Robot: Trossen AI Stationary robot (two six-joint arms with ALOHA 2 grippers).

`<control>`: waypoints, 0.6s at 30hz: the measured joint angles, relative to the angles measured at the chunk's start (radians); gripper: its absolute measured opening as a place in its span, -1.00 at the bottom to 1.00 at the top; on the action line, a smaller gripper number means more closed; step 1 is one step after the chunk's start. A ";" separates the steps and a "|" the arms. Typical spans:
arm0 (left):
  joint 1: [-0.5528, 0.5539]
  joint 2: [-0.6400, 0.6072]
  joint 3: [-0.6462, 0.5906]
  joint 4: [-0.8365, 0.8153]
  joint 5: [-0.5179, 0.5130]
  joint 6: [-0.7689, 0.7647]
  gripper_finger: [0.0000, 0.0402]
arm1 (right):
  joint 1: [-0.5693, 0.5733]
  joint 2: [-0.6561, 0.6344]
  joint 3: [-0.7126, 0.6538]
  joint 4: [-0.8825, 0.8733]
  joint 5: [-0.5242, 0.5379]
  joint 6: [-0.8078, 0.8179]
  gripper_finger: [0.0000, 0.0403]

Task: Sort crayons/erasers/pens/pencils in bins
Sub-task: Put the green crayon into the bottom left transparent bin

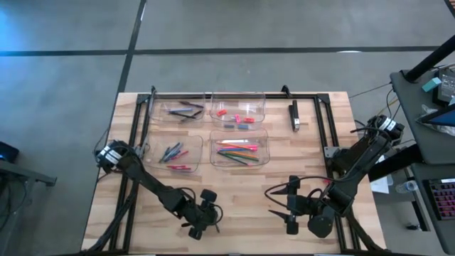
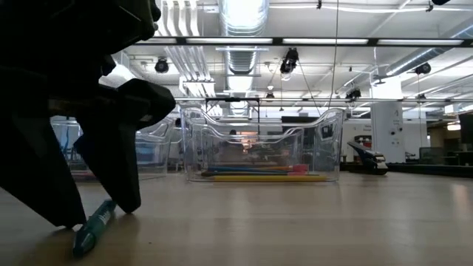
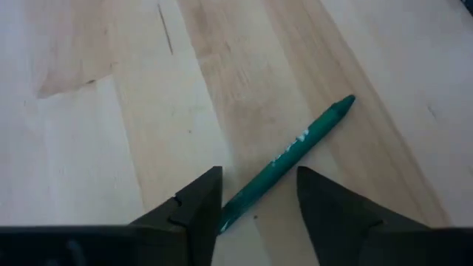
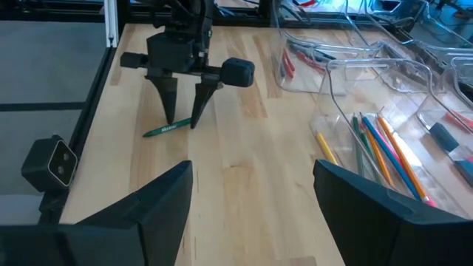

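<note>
— Straddling what, exactly?

— The left gripper (image 4: 179, 122) stands over a green crayon (image 3: 284, 168) on the near left part of the wooden table (image 1: 242, 192), its two fingers spread, one on each side of the pen's lower end. The low view shows both fingertips down at the tabletop with the crayon (image 2: 93, 227) lying flat between them; whether either pad touches it cannot be told.

— And the other arm?

— The right gripper (image 1: 291, 206) waits near the table's front right, fingers wide apart, holding nothing.

— Where do the sorted things sit?

— In four clear bins at the table's far half, well apart from the crayon. The near right bin (image 1: 264, 146) holds long coloured pencils (image 1: 238, 151). The far right bin (image 1: 261, 105) holds small red and blue erasers (image 1: 240, 119). The far left bin (image 1: 165, 108) holds dark pens (image 1: 187, 110), and the near left bin (image 1: 155, 153) holds short crayons (image 1: 173, 152).
</note>
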 joint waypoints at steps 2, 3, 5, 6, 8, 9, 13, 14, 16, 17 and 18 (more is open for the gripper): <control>0.001 0.001 -0.008 0.000 0.005 -0.006 -0.28 | 0.000 0.000 -0.001 0.000 0.000 0.000 0.33; 0.002 0.001 -0.010 -0.002 0.005 -0.014 -0.32 | 0.000 0.000 -0.001 0.000 0.000 0.000 0.33; 0.002 0.002 -0.012 -0.007 0.007 -0.016 -0.39 | 0.000 0.000 -0.002 0.000 0.000 0.000 0.33; 0.002 0.002 -0.012 -0.008 0.008 -0.017 -0.42 | 0.000 0.000 -0.002 0.000 0.000 0.000 0.33; 0.003 0.003 -0.012 -0.008 0.007 -0.018 -0.46 | 0.000 0.000 -0.002 0.000 0.000 0.000 0.33; 0.003 0.003 -0.012 -0.009 0.007 -0.018 -0.48 | 0.000 0.000 -0.002 0.000 0.000 0.000 0.33; 0.003 0.003 -0.012 -0.015 0.008 -0.016 -0.55 | 0.000 0.000 -0.002 0.000 0.000 0.000 0.33; 0.003 0.003 -0.013 -0.015 0.008 -0.015 -0.57 | 0.000 0.000 -0.002 0.000 0.000 0.000 0.33; 0.003 0.003 -0.013 -0.016 0.008 -0.014 -0.62 | 0.000 0.000 -0.002 0.000 0.000 0.000 0.33; 0.003 0.003 -0.013 -0.016 0.008 -0.012 -0.65 | 0.000 0.000 -0.002 0.000 0.000 0.000 0.33; 0.003 0.002 -0.013 -0.017 0.008 -0.011 -0.69 | 0.000 0.000 -0.002 0.000 0.000 0.000 0.33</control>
